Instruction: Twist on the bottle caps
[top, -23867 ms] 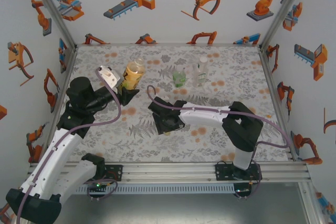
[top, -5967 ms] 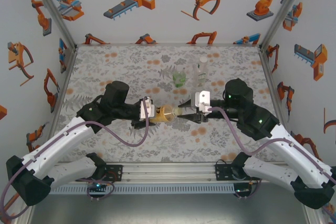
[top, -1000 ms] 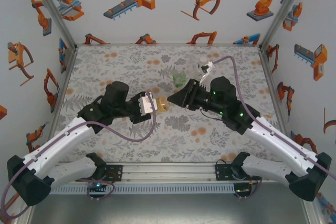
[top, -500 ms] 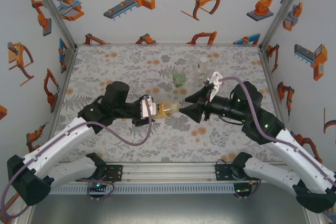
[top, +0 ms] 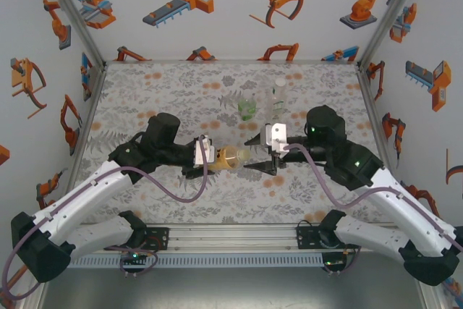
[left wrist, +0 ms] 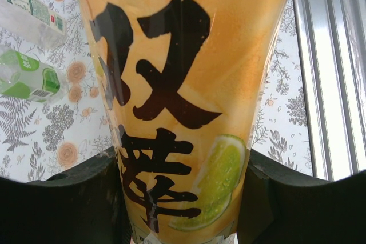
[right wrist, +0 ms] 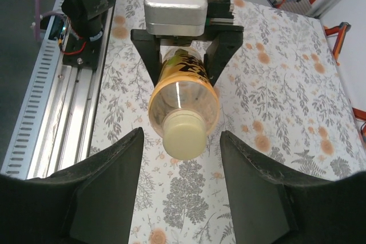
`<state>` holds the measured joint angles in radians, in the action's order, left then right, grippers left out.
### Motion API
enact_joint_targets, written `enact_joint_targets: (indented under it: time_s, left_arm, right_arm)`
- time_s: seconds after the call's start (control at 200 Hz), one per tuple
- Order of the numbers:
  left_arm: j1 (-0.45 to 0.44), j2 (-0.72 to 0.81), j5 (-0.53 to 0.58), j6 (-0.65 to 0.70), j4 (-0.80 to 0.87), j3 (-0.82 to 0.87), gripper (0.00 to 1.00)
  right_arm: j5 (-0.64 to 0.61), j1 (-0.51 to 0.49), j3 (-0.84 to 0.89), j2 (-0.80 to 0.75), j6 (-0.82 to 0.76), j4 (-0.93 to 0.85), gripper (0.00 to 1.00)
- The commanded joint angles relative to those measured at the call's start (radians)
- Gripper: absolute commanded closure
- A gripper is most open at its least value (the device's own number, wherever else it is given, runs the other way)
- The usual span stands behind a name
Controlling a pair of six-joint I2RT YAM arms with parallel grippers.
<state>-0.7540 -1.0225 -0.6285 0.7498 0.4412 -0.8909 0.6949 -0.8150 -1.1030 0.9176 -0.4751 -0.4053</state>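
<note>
- The right gripper (top: 252, 155) stands partly open. Its two fingers (right wrist: 100, 190) flank the cap (right wrist: 184, 135) with a gap on either side, and it holds nothing.
- Half a second ago its jaws were drawn in at the cap and the wrist was rolled, with its camera tipped toward the back. Now the wrist sits level and the jaws have spread.
- One second ago the right arm was already at the cap, in front of the green bottle (top: 247, 108) and facing the left arm. It has since drawn back a little.
- The cap is pale yellow. It sits on the mouth of the amber bottle (right wrist: 184, 104) and points straight at the right gripper.
- The amber bottle is held level in the air above the table (top: 145, 92), near its middle, with the neck toward the right.
- The left gripper (top: 215, 157) is clamped on the bottle's body. Its fingers (left wrist: 63, 198) press either side of the yellow label, and the grip is unchanged over the last second.
- Much earlier this bottle was held tilted, high in the air toward the back left, by the left gripper, while the right gripper lay low on the table.
- The green bottle and the slim bottle (top: 278, 99) stand behind the grippers, near each other but apart. Neither has moved.
</note>
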Motion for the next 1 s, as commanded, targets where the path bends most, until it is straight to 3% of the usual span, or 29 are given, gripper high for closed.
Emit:
enact_joint_targets:
  time_s: [0.0, 0.401, 0.891, 0.996]
  left_arm:
    - [-0.004, 0.001, -0.040, 0.020, 0.017, -0.034, 1.00]
    - [-0.005, 0.007, -0.038, 0.022, 0.017, -0.034, 1.00]
    - [-0.005, 0.006, -0.036, 0.022, 0.017, -0.033, 1.00]
    - [-0.004, 0.006, -0.035, 0.022, 0.017, -0.034, 1.00]
  right_arm:
    - [0.044, -0.006, -0.028, 0.005, -0.057, 0.010, 0.46]
    - [0.028, -0.005, 0.007, -0.012, -0.057, 0.042, 0.59]
    - [0.020, -0.006, 0.024, -0.008, -0.057, 0.045, 0.61]
    - [0.015, -0.006, 0.028, -0.008, -0.057, 0.047, 0.68]
